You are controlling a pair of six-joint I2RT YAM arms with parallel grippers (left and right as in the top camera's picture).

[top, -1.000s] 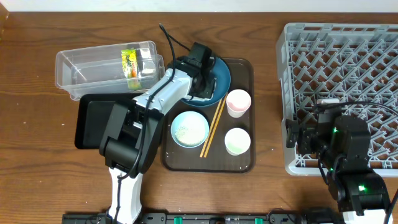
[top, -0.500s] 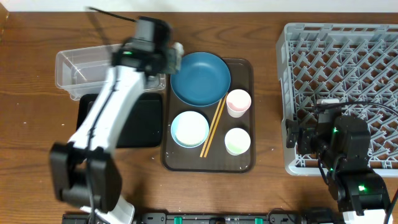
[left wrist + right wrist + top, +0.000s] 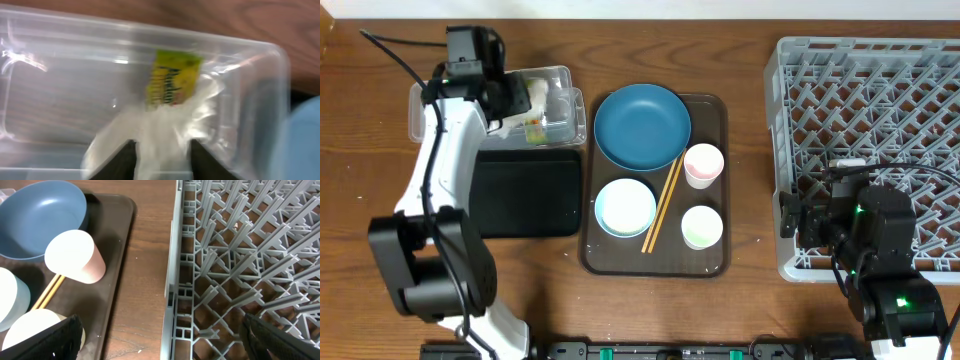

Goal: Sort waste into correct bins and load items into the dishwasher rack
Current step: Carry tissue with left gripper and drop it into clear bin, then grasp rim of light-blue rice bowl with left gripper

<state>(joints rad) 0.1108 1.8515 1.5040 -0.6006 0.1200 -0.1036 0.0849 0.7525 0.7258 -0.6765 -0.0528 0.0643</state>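
Note:
My left gripper [image 3: 515, 100] hangs over the clear tub [image 3: 425, 115], opening to let go of crumpled white tissue [image 3: 538, 97]. In the left wrist view the tissue [image 3: 160, 125] sits between the fingers [image 3: 161, 160], just above the yellow-green wrapper [image 3: 172, 80] lying in the tub [image 3: 60, 65]. The dark-blue bowl [image 3: 642, 125], light-blue bowl [image 3: 625, 207], pinkish cup [image 3: 703, 165], white cup [image 3: 702, 227] and chopsticks [image 3: 662, 205] sit on the brown tray [image 3: 718, 110]. My right gripper [image 3: 170, 340] is open and empty over the left wall of the grey rack [image 3: 240, 255].
The black tray [image 3: 525, 195] lies in front of the tub, left of the brown tray. The rack [image 3: 870, 100] fills the right side. A strip of bare wood [image 3: 145, 280] with a dark grain [image 3: 139, 350] separates the brown tray from the rack.
My left arm swung from the dark-blue bowl leftward to the clear tub, carrying white tissue. The right arm has not moved.

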